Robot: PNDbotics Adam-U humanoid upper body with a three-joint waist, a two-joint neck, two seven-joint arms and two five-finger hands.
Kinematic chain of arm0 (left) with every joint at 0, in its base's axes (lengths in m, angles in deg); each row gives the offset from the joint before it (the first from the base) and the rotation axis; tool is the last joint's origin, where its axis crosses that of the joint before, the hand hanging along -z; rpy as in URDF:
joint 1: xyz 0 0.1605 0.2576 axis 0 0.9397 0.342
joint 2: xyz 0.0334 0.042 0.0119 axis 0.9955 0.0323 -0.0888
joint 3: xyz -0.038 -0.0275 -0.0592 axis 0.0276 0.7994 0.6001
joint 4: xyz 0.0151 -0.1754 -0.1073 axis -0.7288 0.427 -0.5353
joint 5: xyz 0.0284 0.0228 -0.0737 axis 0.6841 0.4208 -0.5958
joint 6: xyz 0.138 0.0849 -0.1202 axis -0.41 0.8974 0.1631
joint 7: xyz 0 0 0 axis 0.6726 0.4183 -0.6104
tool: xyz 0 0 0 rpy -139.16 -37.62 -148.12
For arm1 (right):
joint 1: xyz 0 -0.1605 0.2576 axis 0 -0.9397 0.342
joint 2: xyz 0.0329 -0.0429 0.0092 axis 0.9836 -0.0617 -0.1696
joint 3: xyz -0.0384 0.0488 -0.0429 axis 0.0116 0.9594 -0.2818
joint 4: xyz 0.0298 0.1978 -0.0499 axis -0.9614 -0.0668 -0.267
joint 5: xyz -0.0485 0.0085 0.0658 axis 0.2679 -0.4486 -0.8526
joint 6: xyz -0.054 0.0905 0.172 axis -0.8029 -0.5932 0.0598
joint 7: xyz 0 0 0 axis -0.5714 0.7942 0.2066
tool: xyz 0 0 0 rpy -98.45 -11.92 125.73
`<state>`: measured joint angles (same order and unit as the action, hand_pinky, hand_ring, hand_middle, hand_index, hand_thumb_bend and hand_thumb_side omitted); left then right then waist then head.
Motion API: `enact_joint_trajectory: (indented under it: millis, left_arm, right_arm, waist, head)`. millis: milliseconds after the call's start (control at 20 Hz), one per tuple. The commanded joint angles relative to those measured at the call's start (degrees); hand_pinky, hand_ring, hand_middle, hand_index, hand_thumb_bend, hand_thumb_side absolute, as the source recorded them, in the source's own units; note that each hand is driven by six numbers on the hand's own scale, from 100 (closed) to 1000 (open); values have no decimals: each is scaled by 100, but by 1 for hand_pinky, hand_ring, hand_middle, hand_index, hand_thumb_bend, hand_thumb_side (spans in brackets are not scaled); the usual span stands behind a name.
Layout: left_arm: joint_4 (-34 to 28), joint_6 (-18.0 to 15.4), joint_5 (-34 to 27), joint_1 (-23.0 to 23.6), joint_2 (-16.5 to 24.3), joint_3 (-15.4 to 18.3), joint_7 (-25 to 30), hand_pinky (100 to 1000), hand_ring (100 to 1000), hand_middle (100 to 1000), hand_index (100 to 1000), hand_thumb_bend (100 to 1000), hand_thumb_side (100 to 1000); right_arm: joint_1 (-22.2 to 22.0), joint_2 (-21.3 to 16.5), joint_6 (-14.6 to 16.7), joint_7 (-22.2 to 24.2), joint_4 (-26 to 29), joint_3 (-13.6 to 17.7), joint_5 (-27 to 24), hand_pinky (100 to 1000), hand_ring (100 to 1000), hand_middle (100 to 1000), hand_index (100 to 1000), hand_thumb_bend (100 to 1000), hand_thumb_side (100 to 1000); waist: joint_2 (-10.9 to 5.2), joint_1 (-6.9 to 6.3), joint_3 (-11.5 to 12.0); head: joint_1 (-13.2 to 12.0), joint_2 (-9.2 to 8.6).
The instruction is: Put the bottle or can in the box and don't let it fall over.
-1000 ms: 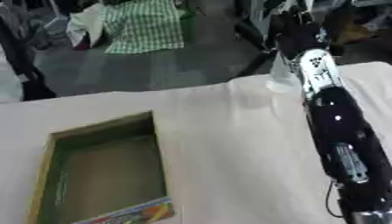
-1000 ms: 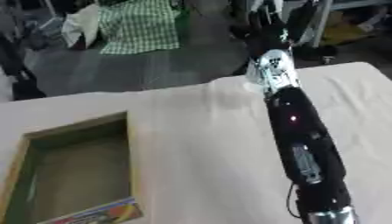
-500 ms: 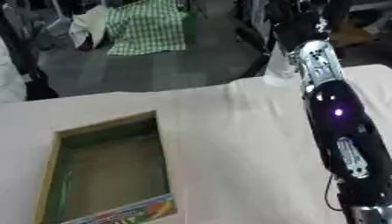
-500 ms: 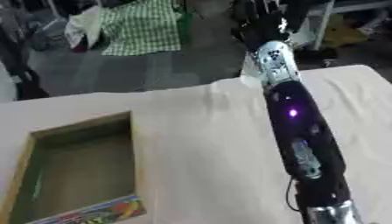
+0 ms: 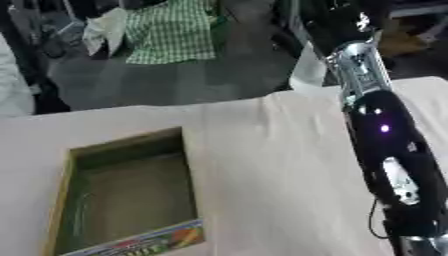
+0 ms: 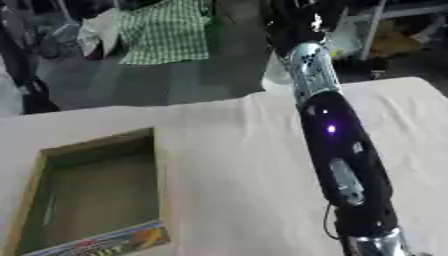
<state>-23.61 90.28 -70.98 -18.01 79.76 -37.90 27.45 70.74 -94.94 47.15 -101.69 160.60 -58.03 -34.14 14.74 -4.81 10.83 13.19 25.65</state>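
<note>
- Your right hand is moving, raised well above the table, against the clear bottle; finger state can't be told.
- Open box lies near-left, with bare cloth between.

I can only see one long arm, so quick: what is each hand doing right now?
Left hand: not in view.
Right hand: moving, raised well above the table, against a pale bottle; whether its fingers are closed on it cannot be told.
</note>
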Motion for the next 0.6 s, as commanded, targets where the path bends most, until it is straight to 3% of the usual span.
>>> enact_joint_trajectory:
  millis: [50,600]
  left_arm:
    - [-111,3,-8,-49,216,56,-8,824,852,800,812,789,622]
    - [-111,22,-20,-42,243,73,-22,823,851,799,812,790,622]
  right_arm:
    - [91,3,-77,37,239,-79,-25,100,100,254,882,176,830]
    - [-2,249,-280,117,417,-318,-21,111,100,260,885,144,837]
  waist:
    - [-198,21,16]
    - [-338,73,16]
  head:
    - [8,43]
    - [-12,88]
